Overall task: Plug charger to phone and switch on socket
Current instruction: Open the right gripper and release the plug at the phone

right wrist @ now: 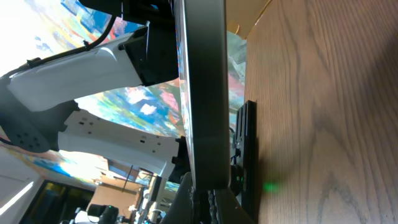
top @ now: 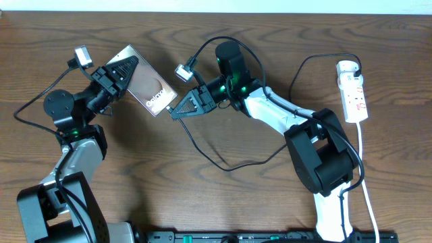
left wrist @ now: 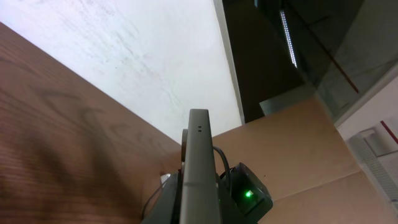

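Note:
The phone (top: 150,89), a light bronze glossy slab with white text, is held up off the table, tilted. My left gripper (top: 127,71) is shut on its upper-left end. In the left wrist view the phone (left wrist: 199,155) shows edge-on between my fingers (left wrist: 199,218). My right gripper (top: 175,111) is at the phone's lower-right end, shut on the charger's connector tip (right wrist: 203,198), which touches the phone's end edge (right wrist: 208,93). The charger cable (top: 229,167) loops across the table to the white socket (top: 355,94) at the far right.
The charger's plug head (top: 347,67) sits in the top of the socket, whose white cord (top: 364,175) runs down the right side. The right arm's body (top: 317,155) stands between the cable loop and the socket. The table's back edge lies just above the phone.

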Motion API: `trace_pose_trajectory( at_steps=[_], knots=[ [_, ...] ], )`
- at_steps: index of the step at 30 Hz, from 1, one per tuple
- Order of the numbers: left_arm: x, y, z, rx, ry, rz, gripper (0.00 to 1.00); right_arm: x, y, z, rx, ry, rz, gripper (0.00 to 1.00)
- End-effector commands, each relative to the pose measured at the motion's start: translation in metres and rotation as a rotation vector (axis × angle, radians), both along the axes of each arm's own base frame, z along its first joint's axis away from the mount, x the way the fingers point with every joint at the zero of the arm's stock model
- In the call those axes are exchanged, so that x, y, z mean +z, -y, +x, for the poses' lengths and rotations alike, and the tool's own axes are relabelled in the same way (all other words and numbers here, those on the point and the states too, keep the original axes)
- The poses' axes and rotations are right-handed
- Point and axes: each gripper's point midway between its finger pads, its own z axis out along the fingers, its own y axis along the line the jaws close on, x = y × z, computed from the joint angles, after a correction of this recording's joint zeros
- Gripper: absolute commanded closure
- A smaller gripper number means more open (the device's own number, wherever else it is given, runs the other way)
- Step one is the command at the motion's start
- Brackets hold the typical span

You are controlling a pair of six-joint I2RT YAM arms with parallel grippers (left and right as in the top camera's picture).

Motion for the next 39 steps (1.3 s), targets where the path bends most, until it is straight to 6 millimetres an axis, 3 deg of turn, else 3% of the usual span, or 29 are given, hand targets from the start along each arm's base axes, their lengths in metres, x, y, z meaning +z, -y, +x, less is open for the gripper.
trace_pose_trajectory(
  at_steps=[1, 39],
  knots=[
    [-0.0074, 0.0476, -0.0314, -0.252, -0.031, 0.019, 0.93, 0.0067, -0.0089, 0.0161, -0.082, 0.051, -0.003, 0.99],
    [-0.0029, 0.0465, -0.0312, -0.242, 0.011, 0.038, 0.93, 0.0143, -0.0095, 0.0181, -0.083, 0.066, 0.016, 0.99]
  ],
)
